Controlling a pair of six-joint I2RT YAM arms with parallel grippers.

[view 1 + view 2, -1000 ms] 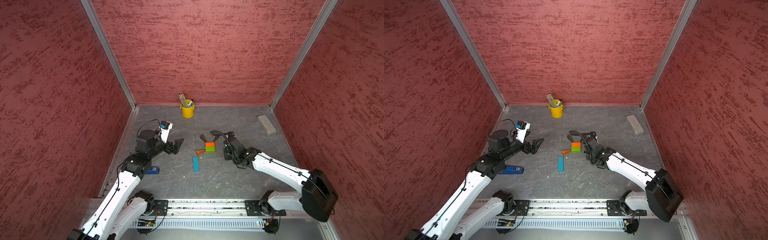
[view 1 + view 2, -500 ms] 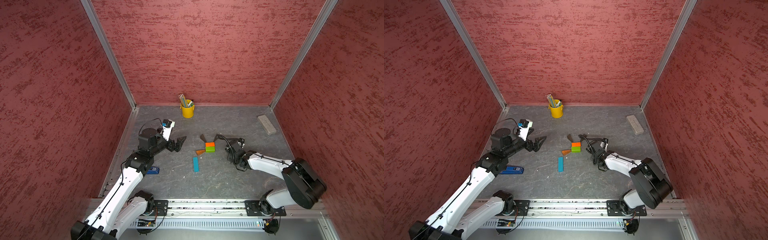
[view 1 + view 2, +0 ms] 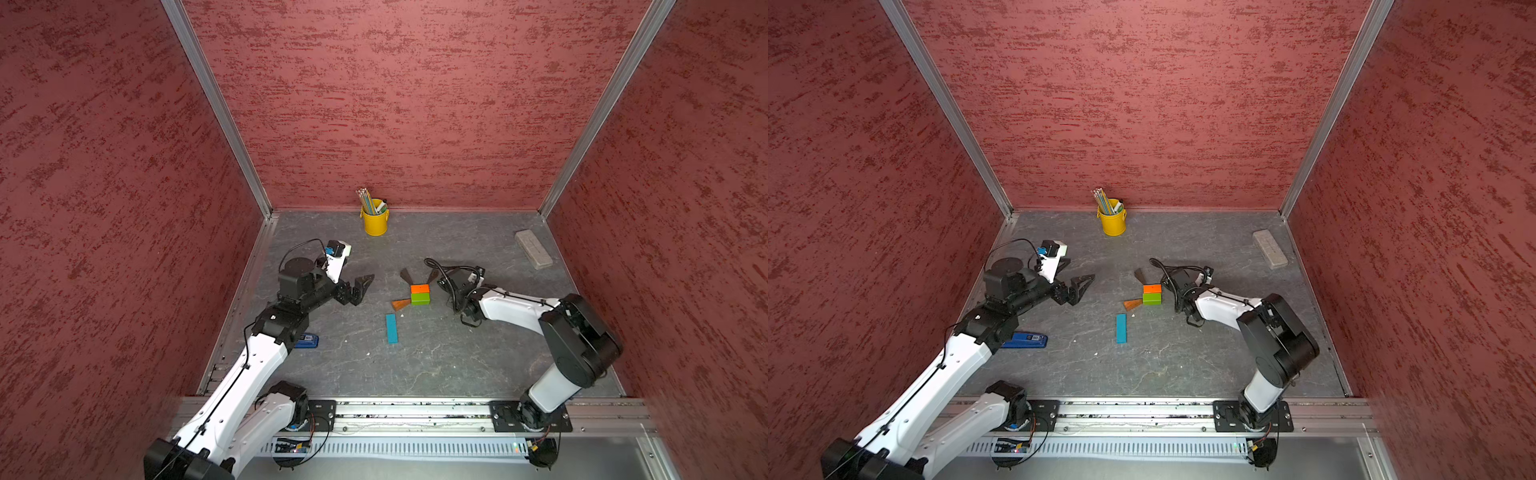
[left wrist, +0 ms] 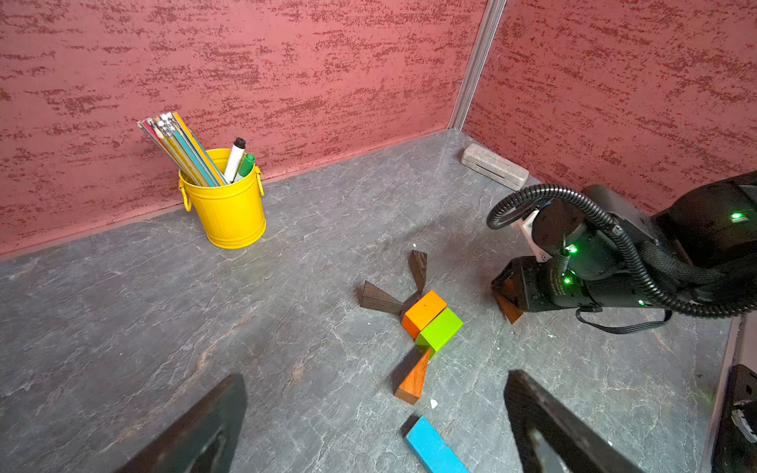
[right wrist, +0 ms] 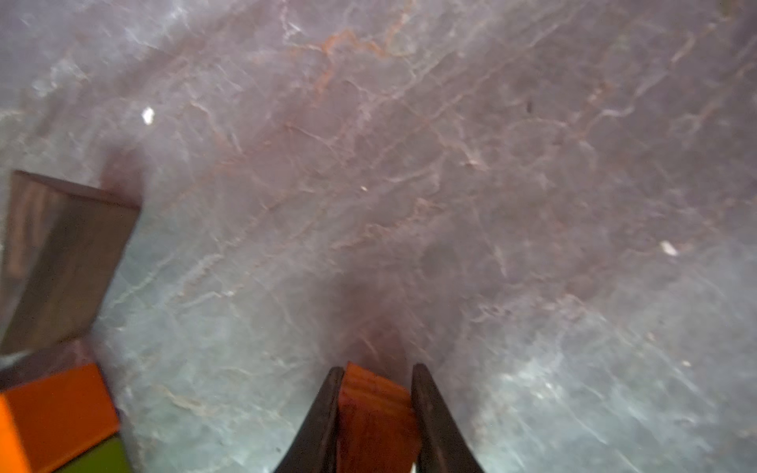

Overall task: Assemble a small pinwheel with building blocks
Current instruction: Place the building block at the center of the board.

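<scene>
**Desk:** How far along are you?

**Me:** A bit past halfway, I'd say. The pinwheel (image 3: 1151,293) sits mid-surface (image 3: 457,361), between my two arms. The orange block (image 3: 419,288) and green block (image 3: 420,299) are flush together as its centre. A dark wedge (image 4: 379,298) and a second dark wedge (image 4: 418,266) fan out from the orange block's far corners. A placed reddish wedge (image 4: 411,381) points off the green block's corner on my left arm's side.

**Desk:** And the fourth blade?

**Me:** It's in my right claw (image 5: 377,368). The fingers are nearly closed, pinching the held reddish wedge (image 5: 377,409) from both sides. It is low over the surface, just beside the centre on the right arm's side. I can't tell whether it has touched down.

**Desk:** Left side?

**Me:** My left claw (image 3: 361,289) is spread wide with nothing in it, hovering well apart from the blocks.

**Desk:** What's left?

**Me:** As I judge it, that wedge has to seat against the green block's free corner. Then the blue bar (image 3: 391,328) has to come up as the stem. It lies nearer the rail, not touching the centre.

**Desk:** Any writing?

**Me:** Nothing legible. The blue stapler (image 3: 1023,340) by my left arm has a white sticker, too small to read. I see no lettering on the yellow bucket (image 3: 375,222) of pencils or the grey eraser (image 3: 533,248).
</scene>
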